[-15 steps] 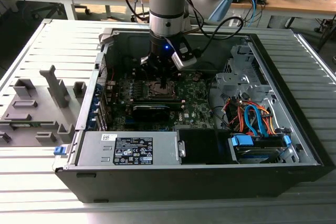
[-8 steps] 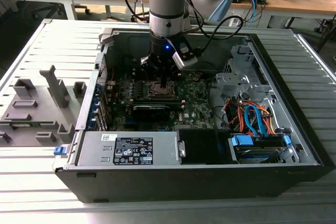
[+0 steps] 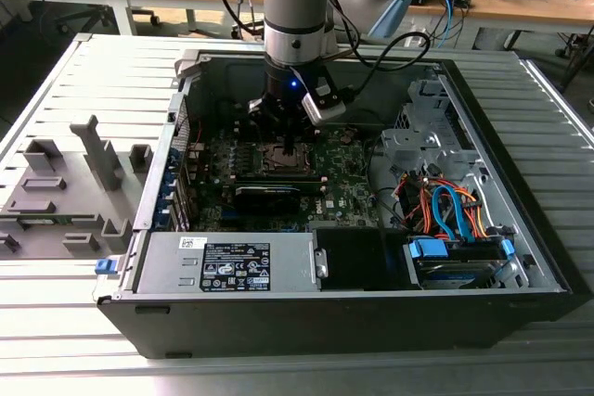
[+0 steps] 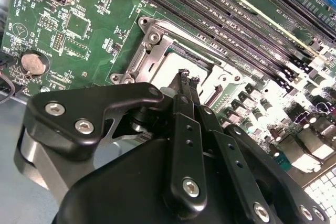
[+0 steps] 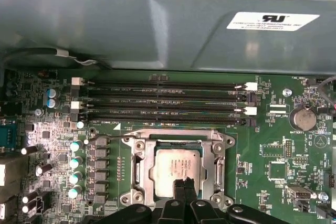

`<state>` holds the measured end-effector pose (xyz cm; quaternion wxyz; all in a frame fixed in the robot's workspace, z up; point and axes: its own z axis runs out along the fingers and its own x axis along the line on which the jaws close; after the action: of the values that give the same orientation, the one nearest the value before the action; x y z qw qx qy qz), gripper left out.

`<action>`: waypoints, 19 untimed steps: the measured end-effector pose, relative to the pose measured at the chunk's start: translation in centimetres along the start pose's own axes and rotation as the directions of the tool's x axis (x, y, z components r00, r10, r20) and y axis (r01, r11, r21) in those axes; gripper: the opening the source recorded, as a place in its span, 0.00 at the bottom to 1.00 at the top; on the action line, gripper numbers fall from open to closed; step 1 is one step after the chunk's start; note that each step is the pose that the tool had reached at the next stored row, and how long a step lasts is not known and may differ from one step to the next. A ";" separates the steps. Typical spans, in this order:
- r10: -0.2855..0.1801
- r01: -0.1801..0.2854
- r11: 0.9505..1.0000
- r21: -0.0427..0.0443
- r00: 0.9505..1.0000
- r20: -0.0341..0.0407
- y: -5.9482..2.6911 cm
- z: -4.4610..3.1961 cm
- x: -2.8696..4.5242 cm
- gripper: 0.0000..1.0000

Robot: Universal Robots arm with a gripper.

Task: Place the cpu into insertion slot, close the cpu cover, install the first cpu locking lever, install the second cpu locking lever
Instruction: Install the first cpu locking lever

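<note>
The gripper (image 5: 184,184) hangs low over the green circuit board (image 5: 262,145) inside the open computer case (image 3: 520,220). Its two slim black fingertips (image 4: 183,75) are drawn together with nothing seen between them, and they touch down at one edge of the cpu (image 5: 176,163). The cpu lies flat in the insertion slot (image 5: 178,144), mid-board, just beside the four long memory slots (image 5: 163,103). Its dull silver top carries faint print (too small to make out). The cpu cover (image 5: 143,169) seems to lie down around it as a metal frame. A white printed label (image 5: 273,21) sits on the grey case wall, and another label (image 3: 232,266) on the power supply at the case's near edge. Small white lettering dots the board.
</note>
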<state>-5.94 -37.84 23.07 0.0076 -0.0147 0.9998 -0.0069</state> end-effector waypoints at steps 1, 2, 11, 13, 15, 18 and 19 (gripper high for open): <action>0.000 0.000 1.000 0.000 1.000 0.000 0.00 0.00 0.00 0.11; 0.000 0.000 1.000 0.000 1.000 0.000 0.00 0.00 0.00 0.11; 0.000 0.000 1.000 0.000 1.000 0.000 0.00 -0.33 0.00 0.11; 0.000 0.000 1.000 0.000 1.000 0.000 -0.01 -0.46 -0.01 0.11; 0.000 0.000 1.000 0.000 1.000 0.000 -0.01 -0.60 -0.01 0.11; 0.000 0.000 1.000 0.000 1.000 0.000 -0.01 -0.80 -0.01 0.11; 0.000 0.000 1.000 0.000 1.000 0.000 -0.01 -0.80 -0.02 0.11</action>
<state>-5.94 -37.84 23.87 0.0077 -0.0145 0.9998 -0.0067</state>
